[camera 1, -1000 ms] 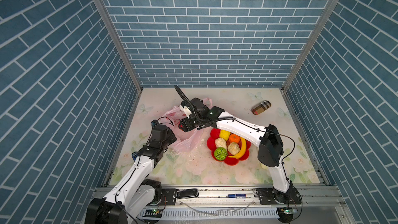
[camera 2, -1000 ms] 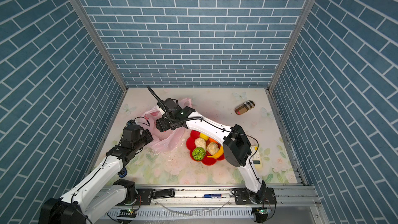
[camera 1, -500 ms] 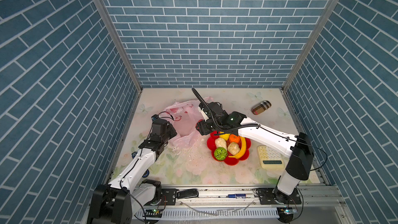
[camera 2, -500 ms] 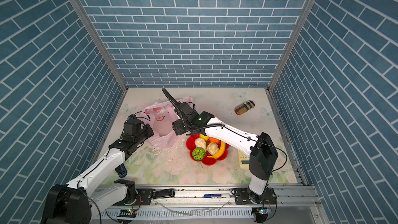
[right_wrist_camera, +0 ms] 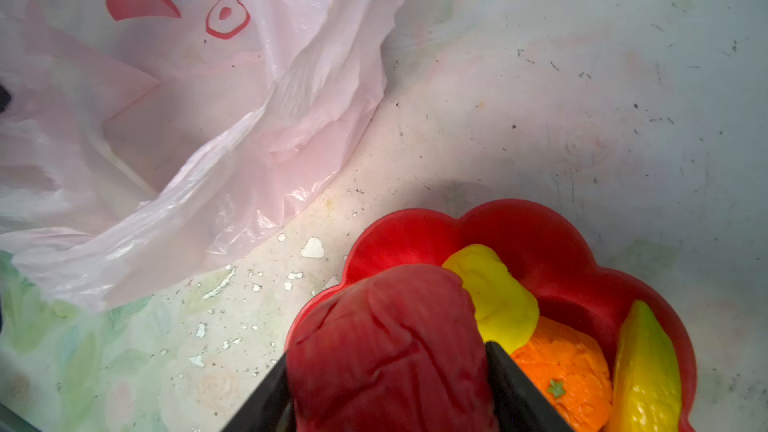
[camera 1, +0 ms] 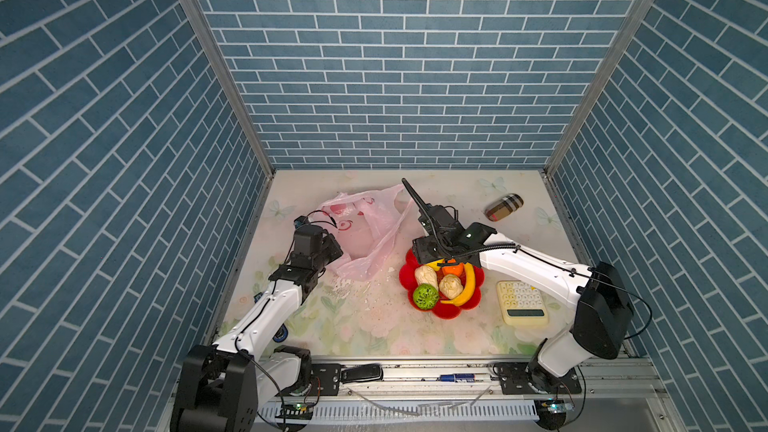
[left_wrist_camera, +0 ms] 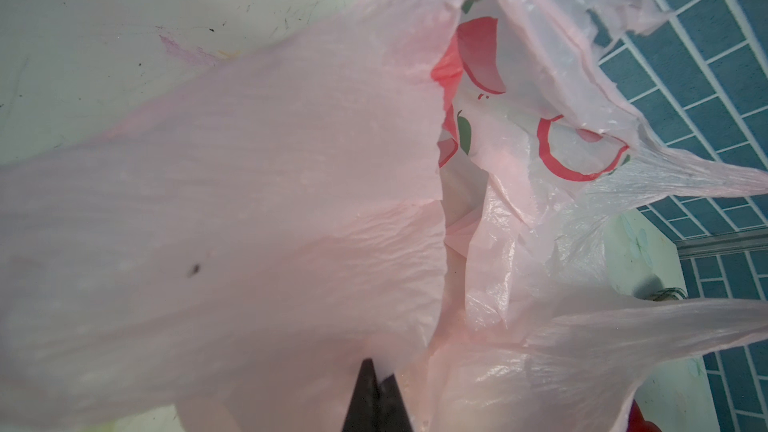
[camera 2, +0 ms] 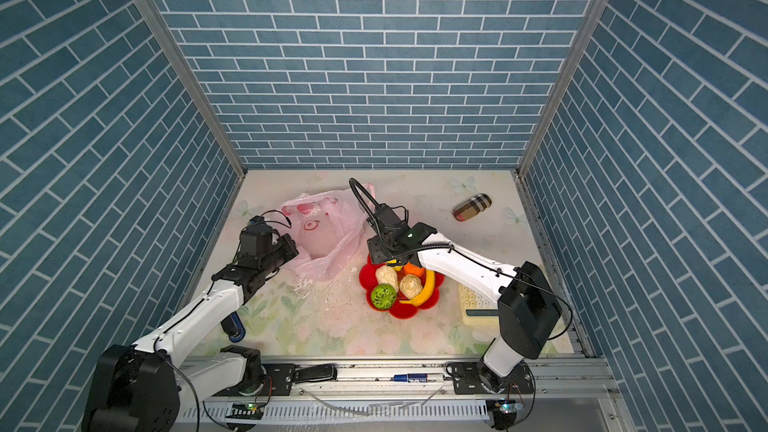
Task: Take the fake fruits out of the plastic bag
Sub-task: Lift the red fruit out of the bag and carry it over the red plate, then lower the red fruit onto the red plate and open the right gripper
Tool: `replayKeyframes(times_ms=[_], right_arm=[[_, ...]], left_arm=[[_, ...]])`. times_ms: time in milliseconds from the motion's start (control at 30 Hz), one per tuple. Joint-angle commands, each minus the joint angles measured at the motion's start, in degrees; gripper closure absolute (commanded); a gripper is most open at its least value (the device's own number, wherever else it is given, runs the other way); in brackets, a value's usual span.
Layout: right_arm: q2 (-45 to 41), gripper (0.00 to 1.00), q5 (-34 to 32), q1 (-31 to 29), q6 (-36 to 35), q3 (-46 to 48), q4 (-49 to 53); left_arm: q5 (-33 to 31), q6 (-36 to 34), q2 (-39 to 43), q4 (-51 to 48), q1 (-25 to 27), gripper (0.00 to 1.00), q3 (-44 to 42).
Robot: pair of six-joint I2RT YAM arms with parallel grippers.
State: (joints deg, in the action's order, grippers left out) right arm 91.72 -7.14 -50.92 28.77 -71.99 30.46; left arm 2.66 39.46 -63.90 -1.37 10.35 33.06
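The pale-pink plastic bag (camera 1: 365, 230) (camera 2: 322, 238) lies crumpled at the back left of the table. My left gripper (left_wrist_camera: 379, 374) is shut on a fold of its film at the near edge, and the bag's mouth (left_wrist_camera: 461, 184) gapes ahead of it. My right gripper (right_wrist_camera: 386, 357) is shut on the wrinkled red fruit (right_wrist_camera: 386, 338) over the rim of the red flower-shaped dish (right_wrist_camera: 540, 234) (camera 1: 451, 314). In the dish lie a yellow lump (right_wrist_camera: 498, 297), an orange (right_wrist_camera: 561, 363), a banana (camera 1: 468, 286), two cream fruits (camera 1: 426, 276) (camera 1: 451, 285) and a bumpy green ball (camera 1: 425, 296).
A cream calculator (camera 1: 523, 305) lies right of the dish, under the right arm. A plaid case (camera 1: 503, 207) sits at the back right. A blue-tipped object (camera 2: 235, 329) lies by the left arm. Blue brick walls close three sides.
My right arm has swung from the bag rightward to the dish, carrying the red fruit. My left gripper has shifted slightly toward the back, still gripping the bag.
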Motion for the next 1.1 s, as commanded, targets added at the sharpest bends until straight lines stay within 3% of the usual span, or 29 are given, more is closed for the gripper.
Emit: replayKeyframes(times_ms=[0,1067], right_arm=[[-1.26,0.63,-1.73,0.87,2.63,3.06,-0.87],[-8.93,0.62,-4.99,2.48,6.55,12.36,0.92]], left_arm=[[0.04,-0.09,0.68,0.31,-0.34,0.97,1.07],[1.12,0.30,-0.28,1.50,-0.33,0.97,0.71]])
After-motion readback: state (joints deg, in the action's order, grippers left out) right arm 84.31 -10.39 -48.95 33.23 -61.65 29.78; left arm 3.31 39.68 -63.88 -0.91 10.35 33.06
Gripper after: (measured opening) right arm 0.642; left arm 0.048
